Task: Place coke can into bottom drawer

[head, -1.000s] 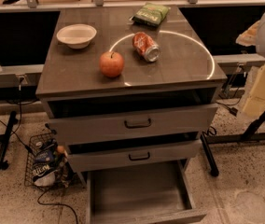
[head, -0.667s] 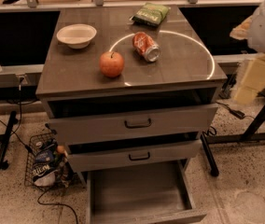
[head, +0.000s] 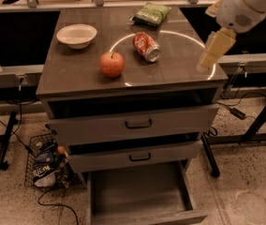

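Note:
The coke can (head: 147,46) lies on its side on the grey cabinet top (head: 170,69), right of centre, silver end toward the front right. The bottom drawer (head: 140,196) is pulled out below, its grey tray showing nothing inside. My gripper (head: 215,50) hangs from the white arm at the upper right, over the cabinet's right edge, about a hand's width right of the can and above the surface. It holds nothing that I can see.
A red-orange apple (head: 112,63) sits left of the can. A white bowl (head: 77,35) is at the back left, a green chip bag (head: 151,13) at the back. Two upper drawers (head: 137,123) are partly open. A wire basket (head: 44,165) stands on the floor at left.
The arm and gripper have moved left and up from the right edge of view, in over the cabinet's right side. The can, apple and drawer have not moved.

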